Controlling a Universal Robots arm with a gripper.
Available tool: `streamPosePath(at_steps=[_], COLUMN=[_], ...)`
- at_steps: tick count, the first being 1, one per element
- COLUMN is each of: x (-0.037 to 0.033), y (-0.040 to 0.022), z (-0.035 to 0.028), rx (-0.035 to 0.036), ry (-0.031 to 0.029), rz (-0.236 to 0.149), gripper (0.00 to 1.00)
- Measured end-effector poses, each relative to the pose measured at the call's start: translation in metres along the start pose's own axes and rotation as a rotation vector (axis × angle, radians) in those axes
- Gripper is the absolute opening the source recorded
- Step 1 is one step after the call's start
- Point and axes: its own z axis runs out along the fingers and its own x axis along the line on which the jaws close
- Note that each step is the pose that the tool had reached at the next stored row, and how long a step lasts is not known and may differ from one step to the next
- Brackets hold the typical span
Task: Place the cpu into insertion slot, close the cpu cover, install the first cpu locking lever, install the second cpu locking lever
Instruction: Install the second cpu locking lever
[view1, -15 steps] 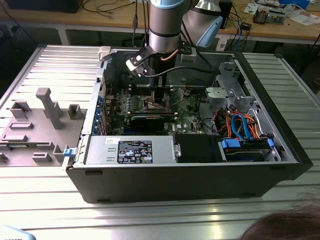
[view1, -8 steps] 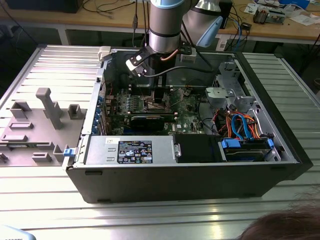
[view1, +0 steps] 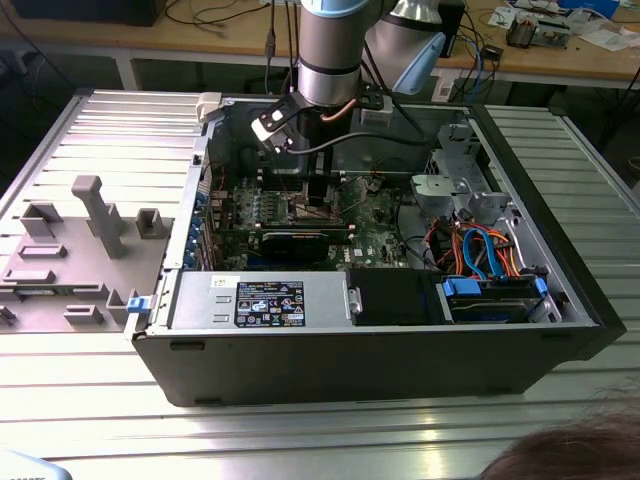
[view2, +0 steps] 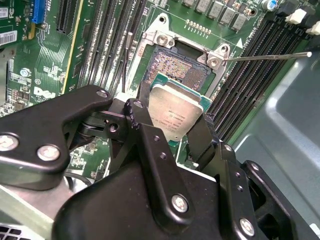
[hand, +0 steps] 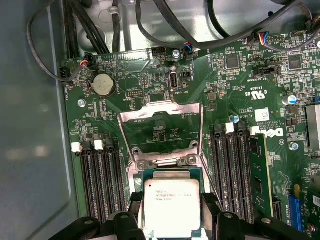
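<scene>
Slatted metal bench (view1: 90, 400), open computer case (view1: 350, 360), and you're on step one: your gripper (view2: 172, 120) is clamped on the cpu (hand: 171, 207), just over the bare insertion slot (view2: 177, 62), cpu cover (hand: 150, 116) raised, so seating it looks to need a level, square descent.

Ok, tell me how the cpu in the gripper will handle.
Probably stiff: the cpu is a flat, metal-topped square. Likely light, since it looks thin. Its smooth edges might slip, as the gripper pinches only two sides.

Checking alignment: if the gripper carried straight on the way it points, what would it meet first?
Probably the open insertion slot, directly beyond the cpu clamped in the gripper; depth is unclear.
</scene>
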Motion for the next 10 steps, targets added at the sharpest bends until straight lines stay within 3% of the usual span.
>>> streamPosePath(at_steps=[10], x=[0.0000], y=[0.0000], z=[0.0002], rx=[-0.0002], ry=[-0.0004], rz=[0.014], gripper=[0.55])
